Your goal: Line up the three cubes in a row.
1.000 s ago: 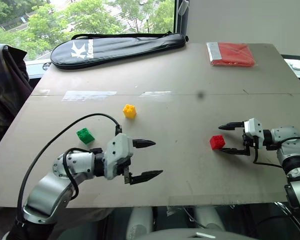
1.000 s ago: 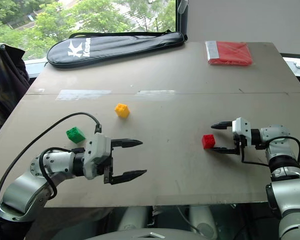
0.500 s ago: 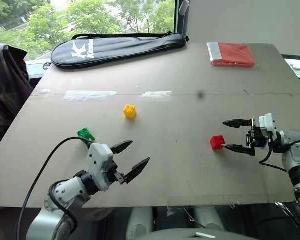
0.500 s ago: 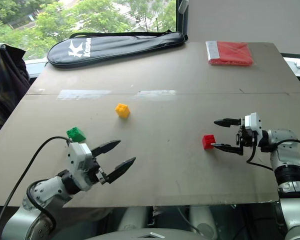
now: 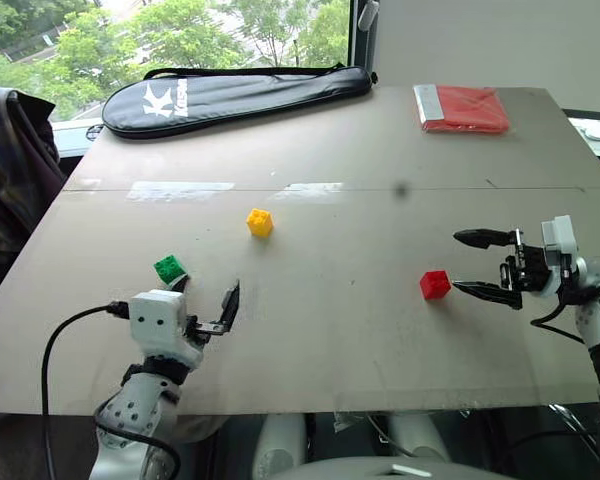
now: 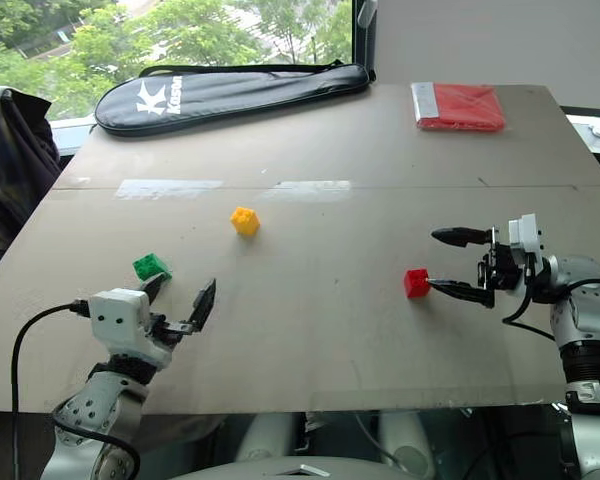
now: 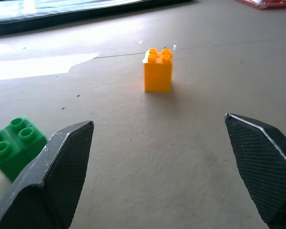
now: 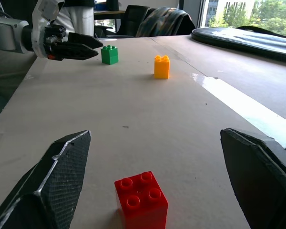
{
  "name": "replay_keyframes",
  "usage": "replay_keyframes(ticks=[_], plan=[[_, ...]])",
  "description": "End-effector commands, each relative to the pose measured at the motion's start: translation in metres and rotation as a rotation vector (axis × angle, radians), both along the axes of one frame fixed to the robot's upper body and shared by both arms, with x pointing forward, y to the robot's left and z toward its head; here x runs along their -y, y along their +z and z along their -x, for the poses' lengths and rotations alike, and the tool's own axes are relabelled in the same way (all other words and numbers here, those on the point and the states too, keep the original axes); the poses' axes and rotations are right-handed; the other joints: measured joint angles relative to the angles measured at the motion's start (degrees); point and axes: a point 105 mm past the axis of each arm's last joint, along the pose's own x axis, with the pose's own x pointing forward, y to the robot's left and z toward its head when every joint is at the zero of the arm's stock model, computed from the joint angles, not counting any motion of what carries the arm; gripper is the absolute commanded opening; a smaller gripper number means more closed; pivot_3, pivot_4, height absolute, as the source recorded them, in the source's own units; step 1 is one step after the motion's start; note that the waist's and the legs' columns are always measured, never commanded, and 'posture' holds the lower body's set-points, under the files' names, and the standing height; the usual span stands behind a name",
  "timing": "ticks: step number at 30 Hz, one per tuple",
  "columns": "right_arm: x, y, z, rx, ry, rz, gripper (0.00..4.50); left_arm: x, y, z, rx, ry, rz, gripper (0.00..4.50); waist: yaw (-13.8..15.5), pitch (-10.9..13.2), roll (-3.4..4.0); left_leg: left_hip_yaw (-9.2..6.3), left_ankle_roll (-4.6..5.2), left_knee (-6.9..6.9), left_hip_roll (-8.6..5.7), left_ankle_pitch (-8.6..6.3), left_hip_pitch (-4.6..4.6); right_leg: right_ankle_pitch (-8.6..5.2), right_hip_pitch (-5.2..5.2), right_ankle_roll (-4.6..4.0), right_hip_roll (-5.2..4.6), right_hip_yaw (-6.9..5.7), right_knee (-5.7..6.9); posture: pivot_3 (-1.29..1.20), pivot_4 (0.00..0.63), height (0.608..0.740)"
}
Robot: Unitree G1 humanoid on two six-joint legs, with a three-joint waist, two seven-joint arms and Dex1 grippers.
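Observation:
Three studded cubes stand apart on the grey table (image 5: 340, 330): yellow (image 5: 259, 222) toward the middle, green (image 5: 169, 269) at the near left, red (image 5: 435, 284) at the right. My left gripper (image 5: 202, 297) is open just in front of the green cube, pointing away from me; its left finger lies close beside that cube. In the left wrist view the green cube (image 7: 12, 145) sits by one finger (image 7: 62, 176) and the yellow cube (image 7: 158, 69) stands ahead. My right gripper (image 5: 458, 262) is open, pointing left, its tips a little to the right of the red cube (image 8: 140, 200).
A black racket bag (image 5: 235, 95) lies along the far edge. A flat red packet (image 5: 462, 108) rests at the far right corner. Pale tape strips (image 5: 180, 190) cross the table beyond the yellow cube. A dark jacket (image 5: 10, 170) hangs off the table's left side.
My left gripper has swung from pointing right to pointing away from me and shifted left, ending beside the green cube. My right gripper has drawn back from the red cube. The cubes stayed put.

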Motion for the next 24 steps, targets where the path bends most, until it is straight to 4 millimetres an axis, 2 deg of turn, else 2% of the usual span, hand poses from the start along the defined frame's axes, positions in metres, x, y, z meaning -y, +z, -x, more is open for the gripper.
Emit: replay_keyframes(ticks=[1,9,24], plan=[[-0.001,0.019,0.001,0.056,0.001,-0.046,4.46,-0.02,0.004,0.002,0.025,0.174,-0.036,4.5,0.03,0.0,-0.01,0.0,0.0,0.0,-0.01,0.0,0.0,0.0,0.0,0.0,0.0,0.0,0.0,0.0,0.15,0.708],[-0.005,0.02,0.005,0.052,0.006,-0.053,4.46,-0.043,-0.005,-0.003,-0.017,0.343,-0.056,4.5,0.07,0.0,-0.02,0.01,0.0,0.04,-0.02,0.0,-0.02,0.0,0.01,0.01,0.01,-0.06,0.0,0.0,0.15,0.708],[-0.008,0.027,0.019,0.069,0.108,-0.091,4.46,-0.049,-0.015,-0.023,-0.061,0.382,-0.066,4.5,0.06,0.01,-0.03,-0.01,0.0,0.03,-0.02,0.0,-0.04,0.0,0.01,0.0,-0.01,-0.07,0.0,0.0,0.15,0.708]])
